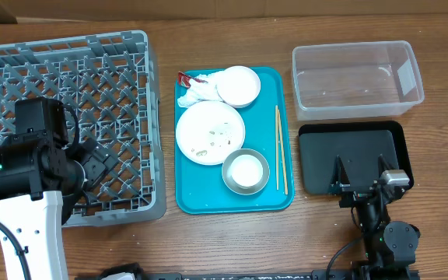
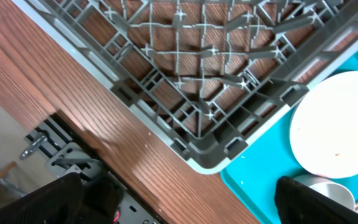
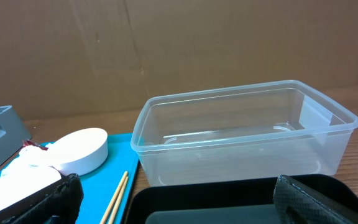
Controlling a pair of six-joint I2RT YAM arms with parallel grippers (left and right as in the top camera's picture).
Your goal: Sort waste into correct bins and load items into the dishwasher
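From above, my left fingers (image 1: 92, 165) hang wide open and empty over the rack (image 1: 115, 54). My right fingers (image 1: 361, 171) spread empty above the black tray (image 1: 317, 148).

Left wrist: the rack's corner lies between my fingers, with the plate (image 2: 340, 124) beyond the right one.

Right wrist: the clear tub (image 3: 241, 137) stands ahead, and the chopsticks (image 3: 118, 194) lie near the left finger.

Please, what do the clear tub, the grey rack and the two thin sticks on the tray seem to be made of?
Tub: probably plastic, glossy; its walls are see-through and show highlights.
Rack: likely moulded plastic; a matte grey lattice.
Sticks: seemingly wood or bamboo; pale tan with a dull surface.
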